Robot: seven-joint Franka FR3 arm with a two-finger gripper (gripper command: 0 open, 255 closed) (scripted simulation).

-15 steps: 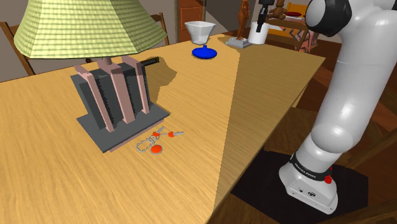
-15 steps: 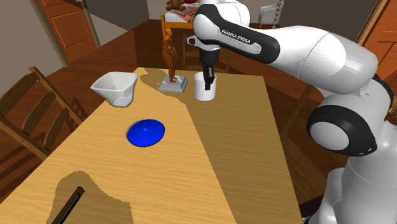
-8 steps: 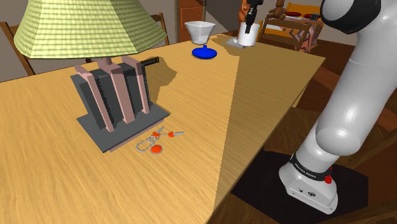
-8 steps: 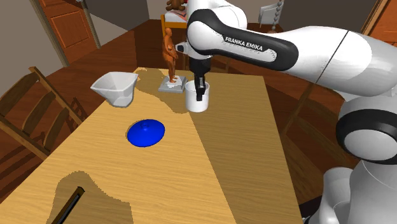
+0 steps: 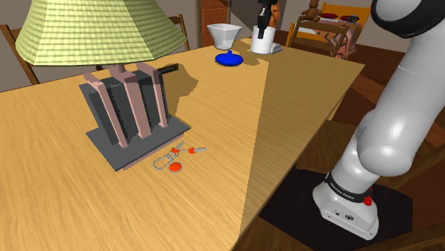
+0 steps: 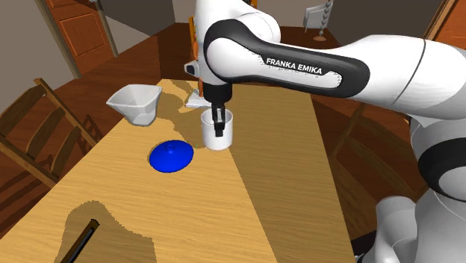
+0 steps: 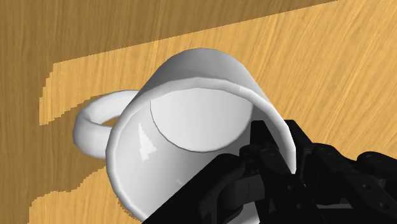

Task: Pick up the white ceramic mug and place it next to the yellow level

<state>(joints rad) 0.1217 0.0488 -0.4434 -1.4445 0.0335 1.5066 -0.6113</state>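
Note:
A white mug (image 6: 217,133) hangs from my black gripper (image 6: 218,124), which is shut on its rim, one finger inside and one outside. It sits just right of the blue disc (image 6: 171,157) in the second exterior view, low over the table. In the shoulder view the mug (image 5: 261,41) and gripper (image 5: 262,30) are at the table's far end. In the wrist view the mug (image 7: 191,121) shows its handle on the side away from the gripper (image 7: 273,151). A slim dark bar (image 5: 170,68) lies behind the lamp; the same dark bar (image 6: 78,243) shows at the second exterior view's lower left.
A white angular bowl (image 6: 136,103) stands beyond the blue disc (image 5: 229,60). A figurine's grey base (image 6: 194,98) peeks out behind the arm. A big lamp (image 5: 100,28) on a slatted base (image 5: 132,107) and keys (image 5: 175,160) occupy the nearer table. Chairs (image 6: 45,134) flank it.
The gripper has carried the mug away from the figurine at the table's far end, toward the blue disc and the lamp side.

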